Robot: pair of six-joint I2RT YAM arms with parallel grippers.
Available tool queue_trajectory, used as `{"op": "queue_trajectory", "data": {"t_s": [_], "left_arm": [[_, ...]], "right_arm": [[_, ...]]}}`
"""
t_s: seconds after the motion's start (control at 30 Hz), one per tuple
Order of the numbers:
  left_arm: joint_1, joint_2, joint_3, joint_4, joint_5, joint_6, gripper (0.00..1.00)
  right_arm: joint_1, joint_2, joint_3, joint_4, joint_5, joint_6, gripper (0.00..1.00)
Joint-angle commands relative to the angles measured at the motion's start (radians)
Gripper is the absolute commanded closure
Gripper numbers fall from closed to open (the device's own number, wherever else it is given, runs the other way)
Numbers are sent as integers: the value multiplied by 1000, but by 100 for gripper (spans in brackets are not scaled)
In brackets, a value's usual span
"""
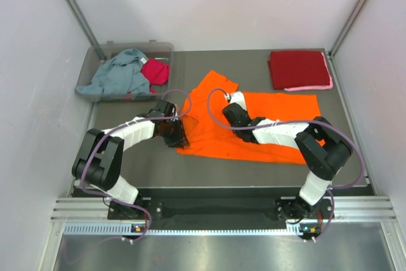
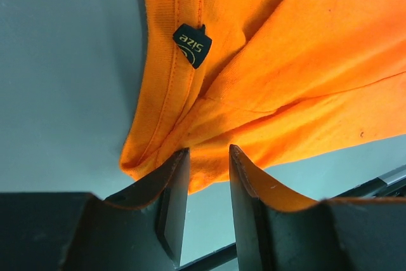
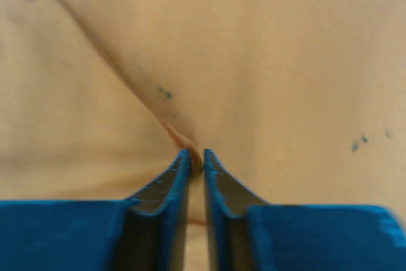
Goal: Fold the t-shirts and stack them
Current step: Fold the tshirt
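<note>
White-walled cell, dark grey tabletop point(image 1: 152, 163). The orange t-shirt point(image 1: 285, 106) lies spread at the tabletop's middle, partly folded, with its left side rumpled. The left gripper point(image 2: 208, 153) is at the shirt's left edge, near the black size tag point(image 2: 191, 44). Its jaws are apart and straddle the bunched corner, with no clamp visible, probably lined up to grab. The right gripper point(image 3: 196, 157) is mid-shirt with its fingertips nearly together, opening to let go of a raised ridge of cloth.

The clear bin point(image 1: 127, 44) in the far left corner holds a grey-blue tee point(image 1: 117, 71) and a magenta tee point(image 1: 157, 70), both crumpled and still to be folded. In the far right corner a dark red tee point(image 1: 298, 68) lies folded on top of a pink tee point(image 1: 307, 87). That looks like the stack.
</note>
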Motion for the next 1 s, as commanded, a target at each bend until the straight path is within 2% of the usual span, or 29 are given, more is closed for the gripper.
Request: {"op": "queue_trajectory", "data": {"t_s": [0.0, 0.13, 0.33, 0.47, 0.5, 0.6, 0.67, 0.83, 0.97], "left_arm": [[3, -14, 20, -34, -74, 12, 63], [3, -54, 102, -92, -86, 30, 60], [3, -118, 211, -219, -134, 86, 57], [3, -158, 141, -222, -65, 109, 61], [3, -166, 124, -195, -18, 110, 61], [2, -175, 77, -189, 7, 106, 67], [2, -195, 47, -189, 3, 112, 66], [2, -251, -16, -163, -27, 98, 57], [2, -218, -39, -126, -36, 80, 58]], "right_arm": [[-28, -15, 55, -96, 79, 68, 82], [-31, -64, 78, -173, 57, 117, 74], [-35, -119, 123, -273, -43, 187, 76], [-47, -144, 124, -301, -126, 252, 82], [-52, -150, 120, -301, -169, 268, 82], [-63, -167, 103, -311, -226, 316, 82], [-64, -181, 89, -334, -232, 339, 82], [-70, -224, 26, -333, -254, 362, 82], [-81, -251, -43, -310, -263, 367, 82]]}}
